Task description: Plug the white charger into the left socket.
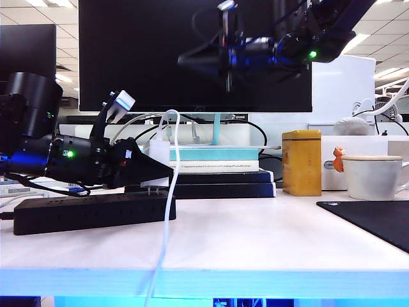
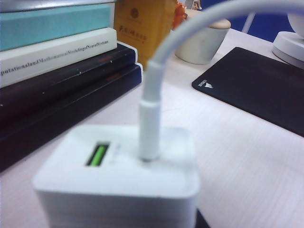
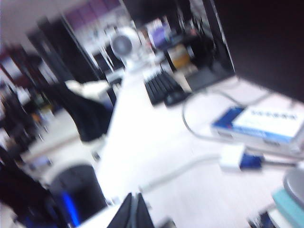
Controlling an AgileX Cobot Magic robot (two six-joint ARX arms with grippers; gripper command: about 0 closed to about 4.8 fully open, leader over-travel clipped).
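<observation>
My left gripper (image 1: 153, 167) is shut on the white charger (image 1: 158, 153), holding it upright just above the right end of the black power strip (image 1: 83, 212). The charger's prongs point down at the strip's top face. From this low angle I cannot make out the left socket or any single outlet. In the left wrist view the charger (image 2: 118, 175) fills the foreground, showing a green USB port (image 2: 97, 154) and the white cable (image 2: 150, 123) plugged in beside it. The cable (image 1: 167, 211) loops up and hangs over the table's front edge. My right gripper (image 1: 188, 61) is shut, empty and blurred, high in front of the monitor; its jaws (image 3: 134, 213) are pressed together.
A stack of books (image 1: 217, 167) lies just behind the strip. To its right stand a yellow tin (image 1: 301, 163) and a white cup (image 1: 377, 176). A black mat (image 1: 377, 224) covers the right front of the table. The monitor (image 1: 147, 57) stands at the back.
</observation>
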